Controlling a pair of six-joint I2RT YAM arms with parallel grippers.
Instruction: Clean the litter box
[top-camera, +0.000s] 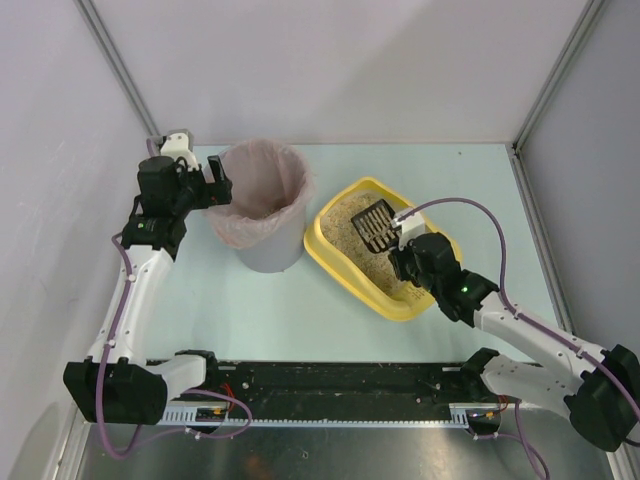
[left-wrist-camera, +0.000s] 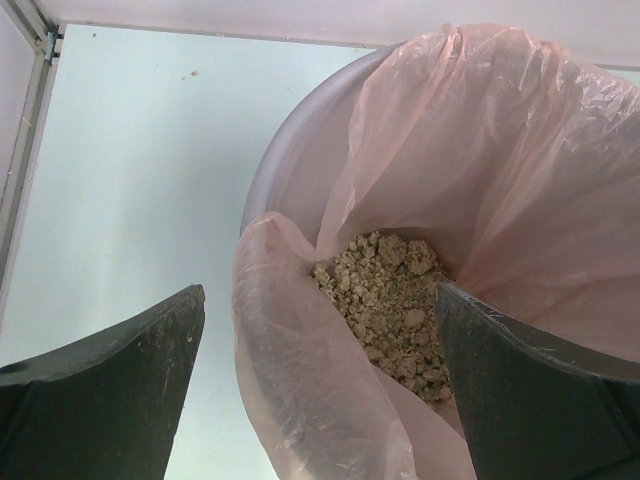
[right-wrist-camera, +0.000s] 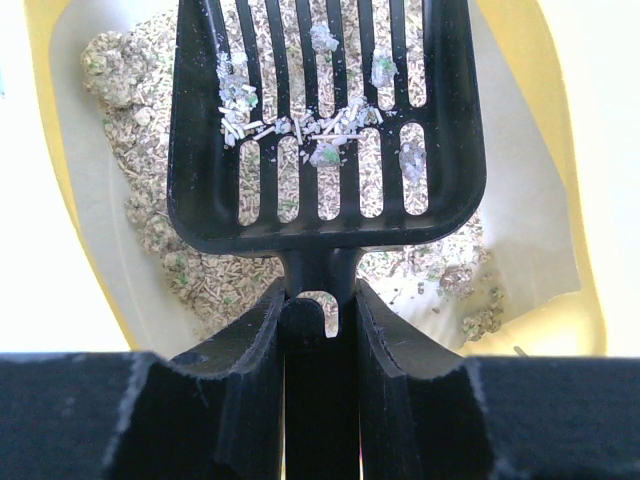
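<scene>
Now | left jaws wide astride bin (top-camera: 270, 250) rim | right jaws holding scoop (top-camera: 375, 225) over litter box (top-camera: 400, 305)

Left gripper (top-camera: 214, 186) spread wide, right gripper (top-camera: 399, 238) closed in a grip

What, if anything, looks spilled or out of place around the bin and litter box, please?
Only small things. A few litter crumbs lie on the table, outside the bin. The pink liner sags inward on one side, beside the clumps inside. Nothing looks damaged.
</scene>
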